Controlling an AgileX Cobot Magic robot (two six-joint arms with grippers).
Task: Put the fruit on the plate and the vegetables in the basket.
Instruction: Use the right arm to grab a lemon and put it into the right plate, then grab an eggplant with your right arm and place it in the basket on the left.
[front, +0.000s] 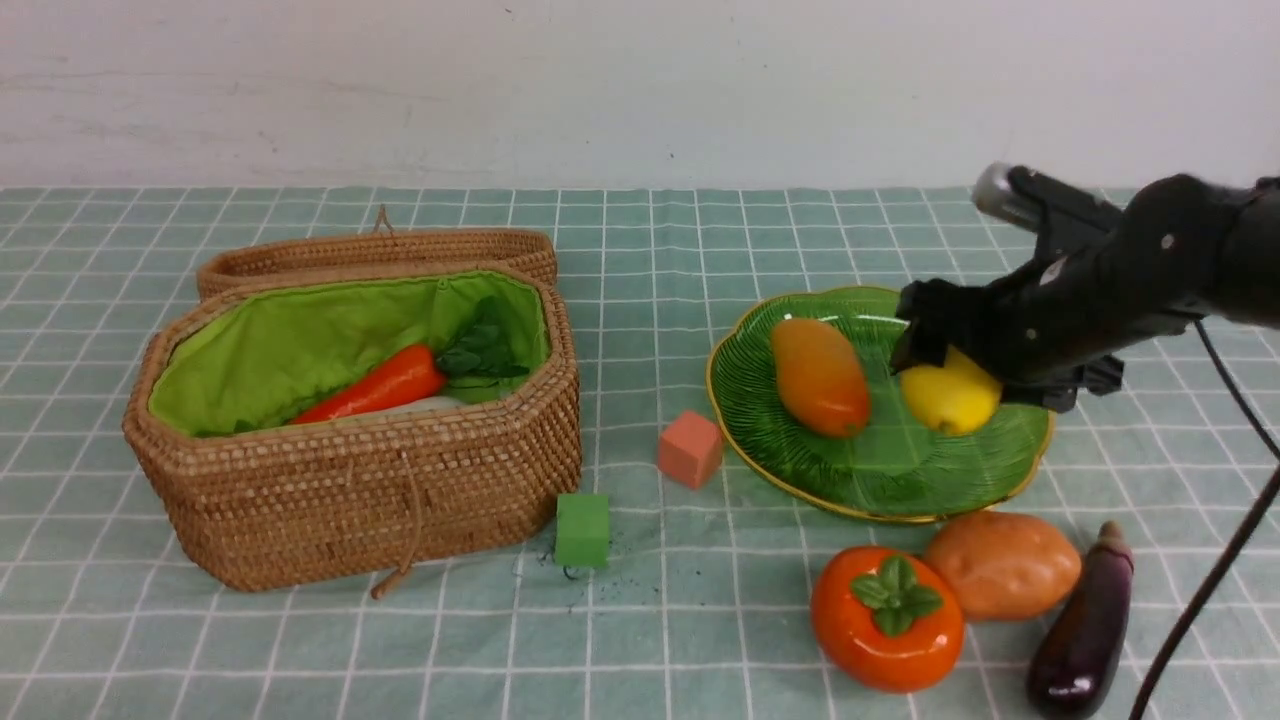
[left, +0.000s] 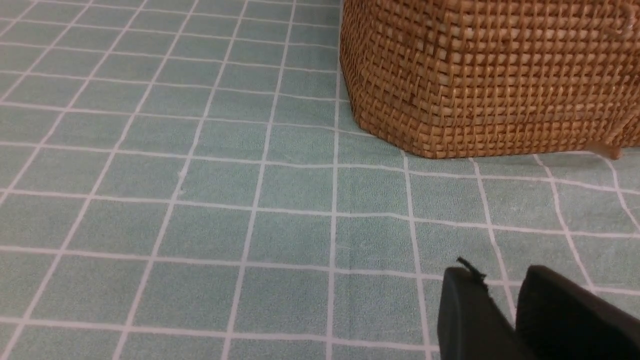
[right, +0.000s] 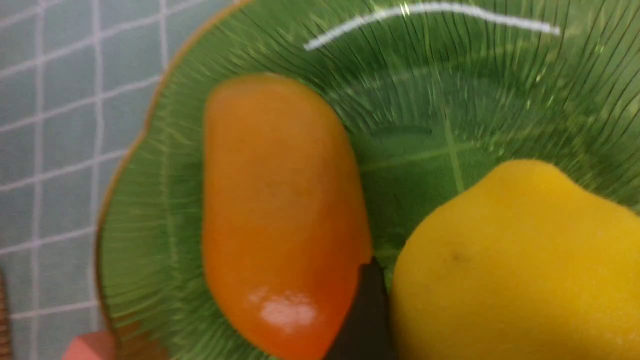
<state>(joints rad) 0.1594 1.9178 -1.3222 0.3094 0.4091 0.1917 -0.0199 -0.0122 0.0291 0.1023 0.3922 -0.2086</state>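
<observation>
Checked green cloth (front: 640, 620) covers the table in front of a plain pale wall. The right gripper (front: 945, 370) hangs over the plate (front: 880, 470) with its jaws wide around the lemon (front: 955, 405). In its wrist view one finger (right: 367, 310) lies against the lemon's side, so I judge the lemon to be gripped, not dropped.

The coming move turns on what is straight beneath that gripper. Bare plate sits directly under the lemon. The mango (front: 820, 377) lies just to the gripper's left, close but apparently not touching, with its long axis pointing roughly away from the robot. A straight lowering should seat the lemon beside it, while any drift left would risk a knock.

The persimmon (front: 887, 620), potato (front: 1003, 563) and eggplant (front: 1085, 625) lie off the plate on the robot's side of this gripper, so they are nearer to the right arm.

The left gripper (left: 505, 315) is low beside a corner of the basket (front: 400, 480), fingers almost together and empty.
</observation>
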